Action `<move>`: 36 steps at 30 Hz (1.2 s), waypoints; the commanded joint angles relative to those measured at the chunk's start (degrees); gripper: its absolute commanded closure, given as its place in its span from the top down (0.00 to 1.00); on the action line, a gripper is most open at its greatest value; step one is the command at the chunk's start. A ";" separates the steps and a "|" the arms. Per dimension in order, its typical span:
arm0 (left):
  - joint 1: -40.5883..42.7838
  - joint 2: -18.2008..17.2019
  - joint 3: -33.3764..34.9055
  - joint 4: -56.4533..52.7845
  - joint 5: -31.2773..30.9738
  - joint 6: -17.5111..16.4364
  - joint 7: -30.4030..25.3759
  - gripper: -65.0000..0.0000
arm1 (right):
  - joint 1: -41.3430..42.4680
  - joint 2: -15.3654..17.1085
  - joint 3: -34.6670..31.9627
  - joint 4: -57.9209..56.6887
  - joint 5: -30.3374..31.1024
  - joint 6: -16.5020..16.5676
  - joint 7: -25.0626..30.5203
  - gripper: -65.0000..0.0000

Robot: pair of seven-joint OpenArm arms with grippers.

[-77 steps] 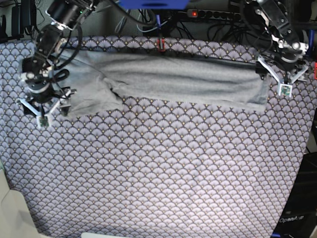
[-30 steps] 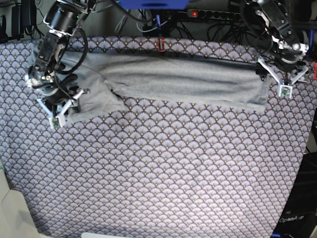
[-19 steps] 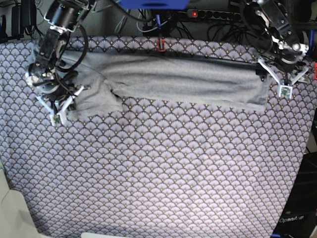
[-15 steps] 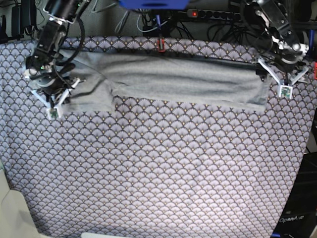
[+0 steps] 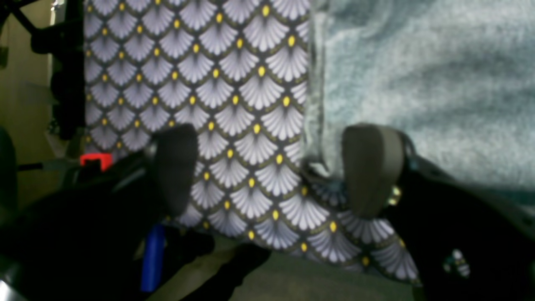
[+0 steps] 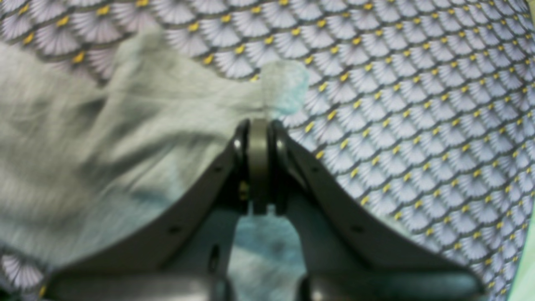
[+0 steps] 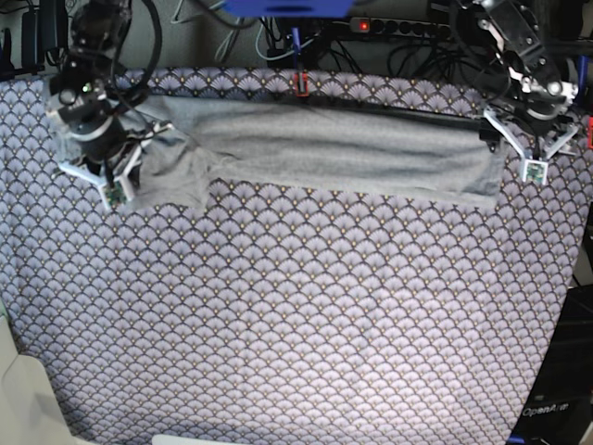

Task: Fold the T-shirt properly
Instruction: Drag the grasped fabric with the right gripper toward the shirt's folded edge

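A plain light grey knit T-shirt (image 7: 315,148) lies stretched along the far edge of the purple fan-patterned tablecloth (image 7: 306,324). The right gripper (image 6: 259,129) pinches a fold of it near the far left corner. The left gripper (image 5: 271,167) hangs spread wide, empty, at the shirt's right hem.

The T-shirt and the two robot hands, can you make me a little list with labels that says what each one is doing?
T-shirt: light grey, lying in a long band across the far part of the tablecloth
Right gripper: shut on a pinch of the T-shirt's cloth at one end
Left gripper: open, straddling the T-shirt's other edge, one finger over the shirt and one over the tablecloth
Fold: not finished
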 commanded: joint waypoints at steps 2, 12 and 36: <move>-0.23 -0.48 0.06 0.81 -0.43 0.29 -0.91 0.81 | -1.37 0.31 -0.18 1.61 0.66 -0.23 1.70 0.00; -0.06 -0.48 0.06 0.81 -0.43 0.29 -0.91 0.81 | -12.63 0.66 0.08 1.70 0.66 -0.23 17.88 0.00; 1.09 -0.57 -0.12 0.81 -0.52 0.29 -0.91 0.81 | -19.84 4.88 10.01 -4.90 0.66 -0.23 36.34 0.00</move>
